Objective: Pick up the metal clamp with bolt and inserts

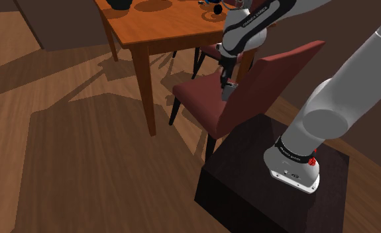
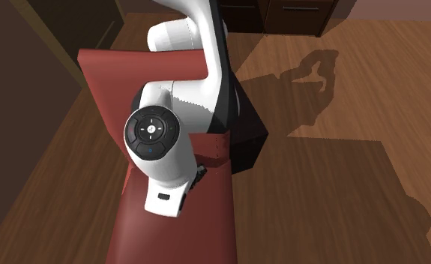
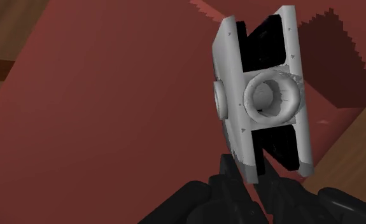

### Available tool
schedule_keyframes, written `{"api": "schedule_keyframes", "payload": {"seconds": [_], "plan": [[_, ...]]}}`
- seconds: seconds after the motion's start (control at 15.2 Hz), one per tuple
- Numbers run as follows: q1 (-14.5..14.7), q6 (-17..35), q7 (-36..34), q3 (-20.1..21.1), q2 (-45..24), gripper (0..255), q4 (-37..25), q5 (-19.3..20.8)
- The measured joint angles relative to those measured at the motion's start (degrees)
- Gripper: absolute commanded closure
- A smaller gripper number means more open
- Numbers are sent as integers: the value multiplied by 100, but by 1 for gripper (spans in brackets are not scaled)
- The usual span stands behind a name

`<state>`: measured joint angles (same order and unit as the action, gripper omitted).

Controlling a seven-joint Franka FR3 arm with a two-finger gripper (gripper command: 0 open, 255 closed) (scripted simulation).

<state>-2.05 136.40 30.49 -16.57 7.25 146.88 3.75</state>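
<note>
Above the dark-red chair seat (image 1: 199,99), beside the orange wooden tabletop (image 1: 162,23), the pincer (image 3: 247,177) is clenched on the lower end of the metal clamp (image 3: 261,95) — two pale grey plates with black inserts between them and a round, hollow bolt boss on the face. The plates look smooth and the grip is narrow — squeeze firmly and lift straight, without swinging.

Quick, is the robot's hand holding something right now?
Gripper: closed, holding the grey clamp by its end, over the red chair seat.
</note>
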Motion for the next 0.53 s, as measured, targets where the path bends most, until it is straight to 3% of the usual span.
{"api": "schedule_keyframes", "payload": {"seconds": [0.53], "plan": [[-22, -682, -97, 59, 475, 255, -200, 147]]}}
